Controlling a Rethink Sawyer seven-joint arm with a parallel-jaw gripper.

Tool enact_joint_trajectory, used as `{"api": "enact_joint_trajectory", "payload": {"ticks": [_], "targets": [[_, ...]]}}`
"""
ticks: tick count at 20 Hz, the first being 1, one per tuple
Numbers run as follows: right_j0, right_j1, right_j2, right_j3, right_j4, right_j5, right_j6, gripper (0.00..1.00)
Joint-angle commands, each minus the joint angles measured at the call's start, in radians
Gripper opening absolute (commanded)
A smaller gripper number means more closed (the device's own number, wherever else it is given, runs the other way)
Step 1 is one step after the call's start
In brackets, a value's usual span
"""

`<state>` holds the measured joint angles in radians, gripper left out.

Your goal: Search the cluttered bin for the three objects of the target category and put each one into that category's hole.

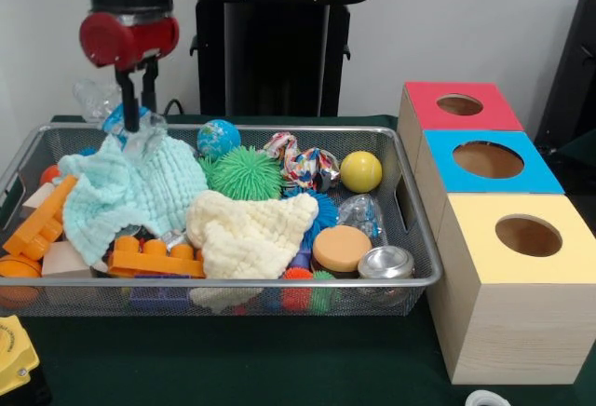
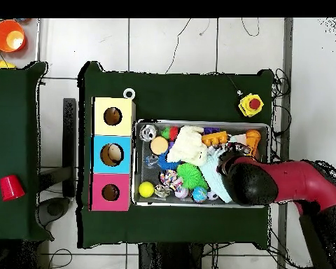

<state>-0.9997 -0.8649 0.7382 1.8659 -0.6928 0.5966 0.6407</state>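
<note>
The end effector (image 1: pixel 136 99) hangs over the far left corner of the bin (image 1: pixel 233 287). Its two thin black fingers (image 1: pixel 122 97) sit a small way apart, pointing down. Something clear and crinkly with a bit of blue shows right at the tips. It looks like a crushed bottle (image 1: pixel 110 108), and the fingers seem to be around its middle, but I cannot tell if they squeeze it. Just below lies a mint green cloth (image 1: pixel 130 192). Further off to the side, past the green spiky ball (image 1: pixel 244 173), another clear bottle (image 1: pixel 361 212) lies by the bin's wall. The blue hole (image 1: pixel 488 159) is beyond that, well apart, sideways from the end effector.
</note>
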Motion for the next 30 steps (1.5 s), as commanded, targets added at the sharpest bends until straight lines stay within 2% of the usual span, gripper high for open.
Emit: {"api": "enact_joint_trajectory", "payload": {"ticks": [1, 4, 10, 19, 24, 30], "targets": [[0.122, -0.186, -0.038, 0.164, 0.104, 0.047, 0.247, 0.00], [0.196, -0.205, -0.068, 0.164, 0.152, 0.032, 0.310, 0.00], [0.385, -0.199, -0.190, 0.110, 0.206, 0.043, 0.443, 0.00], [0.708, -0.180, -0.393, -0.021, 0.201, 0.126, 0.696, 0.00], [0.856, -0.132, -0.465, -0.118, 0.185, 0.189, 0.804, 0.00], [0.980, -0.026, -0.541, -0.232, 0.136, 0.207, 0.903, 0.00]]}}
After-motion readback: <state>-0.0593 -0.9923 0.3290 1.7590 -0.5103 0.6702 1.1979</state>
